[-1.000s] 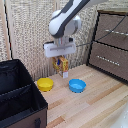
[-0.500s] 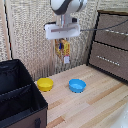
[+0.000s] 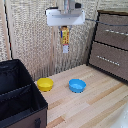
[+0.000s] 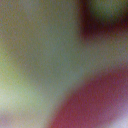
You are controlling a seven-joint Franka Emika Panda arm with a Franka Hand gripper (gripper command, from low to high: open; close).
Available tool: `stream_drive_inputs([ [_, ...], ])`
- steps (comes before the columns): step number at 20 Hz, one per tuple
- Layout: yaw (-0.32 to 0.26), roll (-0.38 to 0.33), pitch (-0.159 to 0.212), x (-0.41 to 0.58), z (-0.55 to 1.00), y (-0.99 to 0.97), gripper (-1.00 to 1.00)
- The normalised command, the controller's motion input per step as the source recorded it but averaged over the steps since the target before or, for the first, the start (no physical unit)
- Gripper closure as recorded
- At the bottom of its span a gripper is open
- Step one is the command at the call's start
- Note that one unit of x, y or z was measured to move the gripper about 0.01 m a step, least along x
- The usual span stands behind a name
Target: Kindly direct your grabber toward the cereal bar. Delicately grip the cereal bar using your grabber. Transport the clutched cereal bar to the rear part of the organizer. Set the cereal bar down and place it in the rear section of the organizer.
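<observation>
The cereal bar (image 3: 64, 39), a yellow-orange packet with red print, hangs upright high above the table in the exterior view. My grabber (image 3: 64, 28), a white blocky head, is shut on the bar's top end, and its fingers are mostly hidden behind the packet. The organizer (image 3: 17, 95), a large black fabric box with a divider, stands at the exterior view's lower left, well below and left of the bar. The wrist view is a complete blur of grey, green and red patches.
A yellow bowl (image 3: 45, 84) and a blue bowl (image 3: 77, 85) sit on the wooden table (image 3: 95, 107) below the bar. A brown drawer cabinet (image 3: 111, 44) stands at the exterior view's right. A woven wall panel is behind.
The grabber has risen straight up with the cereal bar, from just above the bowls to near the top of the view.
</observation>
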Motion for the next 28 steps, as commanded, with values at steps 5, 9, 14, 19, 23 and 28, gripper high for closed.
stream_drive_inputs([
  [5, -0.224, 0.048, 0.007, -0.001, 0.20, 0.41, 1.00],
  [9, -0.158, 0.021, 0.034, 0.000, 0.02, 0.65, 1.00],
  [14, -0.137, 0.000, 0.031, 0.000, 0.00, 0.76, 1.00],
  [19, -0.140, 0.000, 0.025, 0.000, 0.00, 0.76, 1.00],
  [23, -0.157, 0.000, 0.005, 0.000, 0.01, 0.73, 1.00],
  [28, -0.174, 0.000, 0.000, 0.000, 0.04, 0.70, 1.00],
])
